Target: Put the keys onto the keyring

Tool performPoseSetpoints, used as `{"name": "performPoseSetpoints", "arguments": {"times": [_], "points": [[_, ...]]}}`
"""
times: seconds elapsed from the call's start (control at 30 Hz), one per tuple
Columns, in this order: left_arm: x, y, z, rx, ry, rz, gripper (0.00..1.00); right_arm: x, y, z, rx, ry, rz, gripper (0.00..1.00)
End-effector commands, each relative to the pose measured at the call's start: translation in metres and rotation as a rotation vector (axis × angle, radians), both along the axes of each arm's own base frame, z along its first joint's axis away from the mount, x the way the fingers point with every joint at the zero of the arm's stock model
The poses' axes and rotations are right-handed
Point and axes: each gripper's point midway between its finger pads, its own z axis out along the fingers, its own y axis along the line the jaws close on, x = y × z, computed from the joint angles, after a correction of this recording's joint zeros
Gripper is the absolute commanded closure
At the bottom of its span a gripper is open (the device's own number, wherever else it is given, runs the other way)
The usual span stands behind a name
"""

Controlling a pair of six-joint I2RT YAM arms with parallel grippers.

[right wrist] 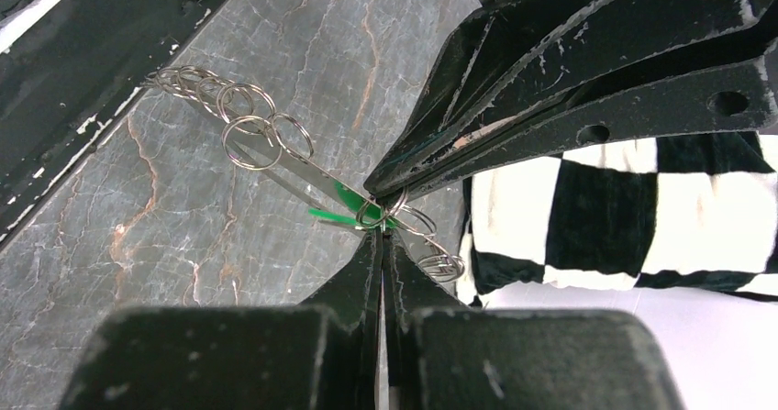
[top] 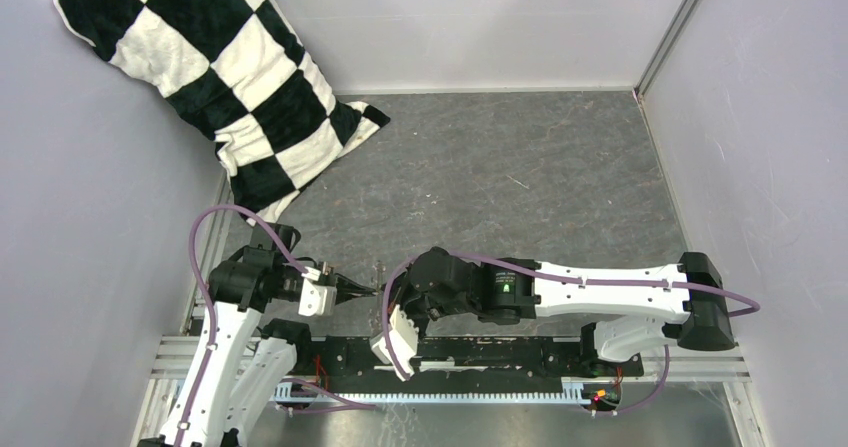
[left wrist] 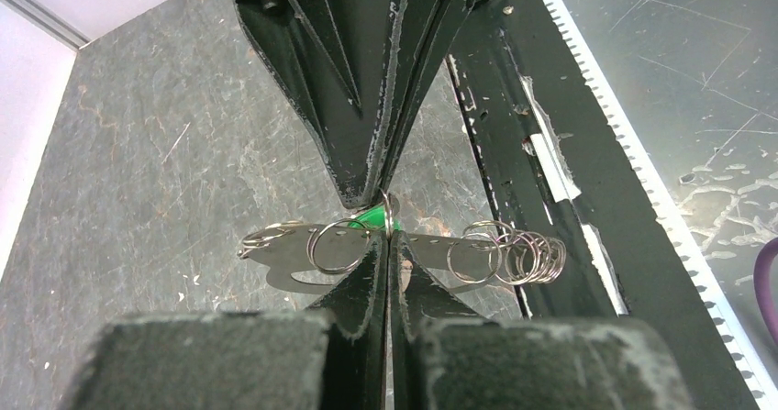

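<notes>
Keys (left wrist: 370, 218), green, in wrist views only.

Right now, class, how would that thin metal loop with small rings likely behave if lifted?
The keyring looks thin, so probably light and slightly springy. Its small rings hang loose, so they would likely slide and swing. Shiny metal may slip.
</notes>
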Motion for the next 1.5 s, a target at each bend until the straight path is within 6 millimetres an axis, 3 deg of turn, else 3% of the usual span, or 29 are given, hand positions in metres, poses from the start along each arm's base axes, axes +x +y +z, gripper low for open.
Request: {"name": "performPoseSetpoints", "arguments": {"times": [0.0, 0.17, 1.17, 1.47], "points": [[-0.001, -0.003, 0.012, -0.028, -0.02, -0.016, 0.98, -0.001, 0.01, 0.036, 0.092, -0.032, 0.015, 0.99], [0.0, -0.003, 0.015, -0.031, -0.018, -0.018, 0.98, -0.005, 0.008, 0.031, 0.078, -0.017, 0.033, 0.99], [0.001, -0.002, 0.01, -0.008, 0.006, -0.003, 0.98, -0.029, 0.011, 0.046, 0.087, -0.02, 0.1, 0.99], [0.0, 0.0, 0.015, -0.005, -0.016, 0.004, 0.98, -0.025, -0.001, 0.022, 0.039, -0.019, 0.071, 0.99]]}}
